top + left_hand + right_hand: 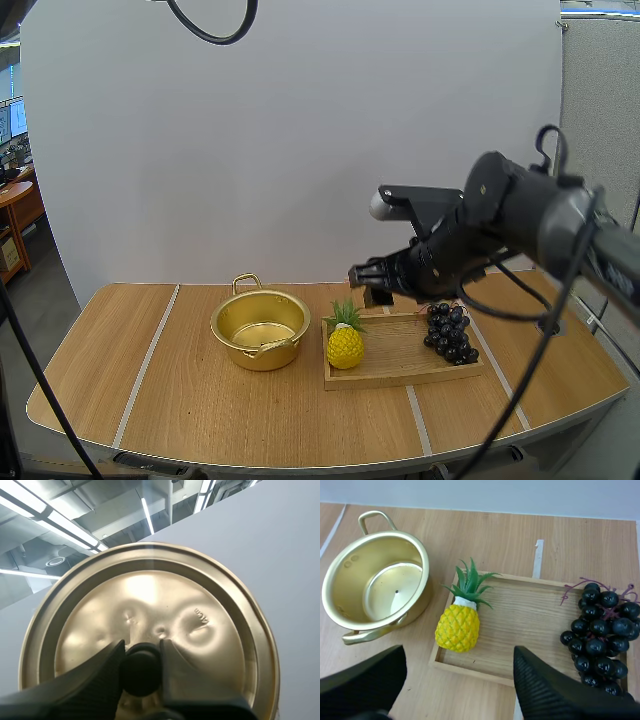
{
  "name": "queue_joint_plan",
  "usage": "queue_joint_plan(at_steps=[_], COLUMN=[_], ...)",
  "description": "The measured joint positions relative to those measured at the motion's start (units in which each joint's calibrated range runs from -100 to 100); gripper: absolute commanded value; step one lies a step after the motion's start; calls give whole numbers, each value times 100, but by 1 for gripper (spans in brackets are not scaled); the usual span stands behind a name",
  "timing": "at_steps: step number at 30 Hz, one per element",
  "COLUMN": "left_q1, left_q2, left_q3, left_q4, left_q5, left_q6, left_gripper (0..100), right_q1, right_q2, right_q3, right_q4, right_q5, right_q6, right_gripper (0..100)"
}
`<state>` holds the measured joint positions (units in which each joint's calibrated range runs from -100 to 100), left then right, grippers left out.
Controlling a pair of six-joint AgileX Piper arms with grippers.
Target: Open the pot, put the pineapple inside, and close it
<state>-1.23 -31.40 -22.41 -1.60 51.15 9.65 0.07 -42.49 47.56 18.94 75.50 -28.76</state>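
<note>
A gold pot (260,329) stands open and empty on the table, also seen from above as the pot (375,591) beside the tray. A yellow pineapple (345,341) with green leaves lies at the left end of the wooden tray (400,365); it shows as the pineapple (458,625) below my right gripper (457,677), whose fingers stand wide apart. That right gripper (372,274) hovers above the tray's far edge. My left gripper (140,672) is shut on the black knob of the gold lid (150,625), held up in the air.
A bunch of dark grapes (448,331) lies at the tray's right end, the grapes (602,632) well to the pineapple's right. Three pale tape strips (145,365) run across the wooden table. Bare table lies left of the pot.
</note>
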Motion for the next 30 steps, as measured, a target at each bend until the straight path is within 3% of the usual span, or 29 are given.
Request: queue_joint_plan(at_steps=[11,30], left_q1=[0,0], left_q2=[0,0], left_q3=[0,0], left_q4=[10,10], left_q5=[0,0], left_q6=[-8,-19], left_gripper=[0,0], right_q1=[478,672], right_q2=[1316,2402], right_q3=[-408,-563], right_q4=[49,-634], right_q5=[-310,-881], right_q6=[32,574], right_gripper=[100,100])
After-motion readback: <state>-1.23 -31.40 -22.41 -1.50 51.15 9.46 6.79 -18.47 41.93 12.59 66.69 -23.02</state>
